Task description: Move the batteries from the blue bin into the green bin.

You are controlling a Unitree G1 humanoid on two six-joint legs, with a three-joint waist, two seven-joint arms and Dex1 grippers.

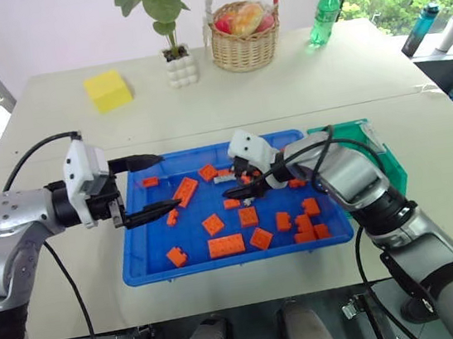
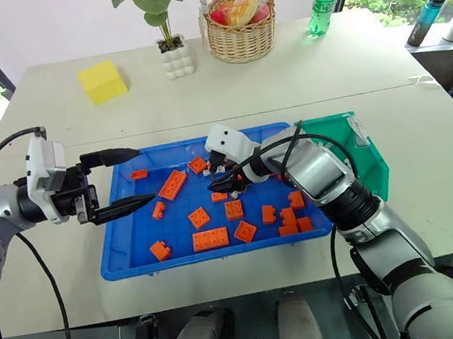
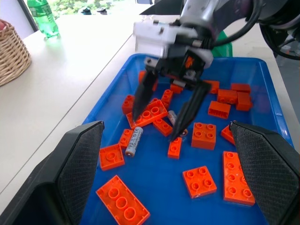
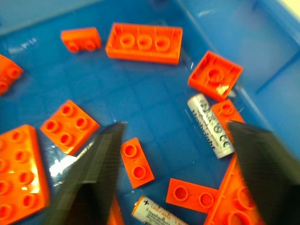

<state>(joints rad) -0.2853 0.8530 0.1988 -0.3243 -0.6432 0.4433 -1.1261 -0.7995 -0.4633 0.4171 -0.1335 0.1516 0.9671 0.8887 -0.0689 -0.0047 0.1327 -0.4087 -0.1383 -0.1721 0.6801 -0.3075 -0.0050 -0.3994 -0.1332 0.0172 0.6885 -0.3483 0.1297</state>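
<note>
Two batteries: silver-grey cylinders among orange bricks [image 1: 226, 245] on the floor of the blue bin [image 1: 151, 267]; one [image 3: 133, 141] lies just outside one fingertip of the right gripper [image 3: 157, 126], the other [image 3: 174, 120] sits against the inner side of the opposite fingertip.
Right gripper: hangs over the far middle of the blue bin, slanting down to the left, jaws spread wide, nothing held; whether a tip touches the floor I cannot tell.
Right wrist view: one battery [image 4: 210, 125] lies between the two fingers, nearer one of them, beside a small brick; the end of a second [image 4: 157, 214] shows close under the gripper.
Left gripper [image 1: 155, 185]: level above the bin's left rim, pointing across toward the right gripper, fingers far apart, empty.
Green bin [image 2: 375, 165]: just beyond the blue bin's right end, behind the right forearm; its inside is hidden.
Far side of table: yellow block [image 1: 108, 91], potted plant [image 1: 168, 27], fruit basket [image 1: 244, 36], green bottle [image 1: 324, 14], all well away from both grippers.
</note>
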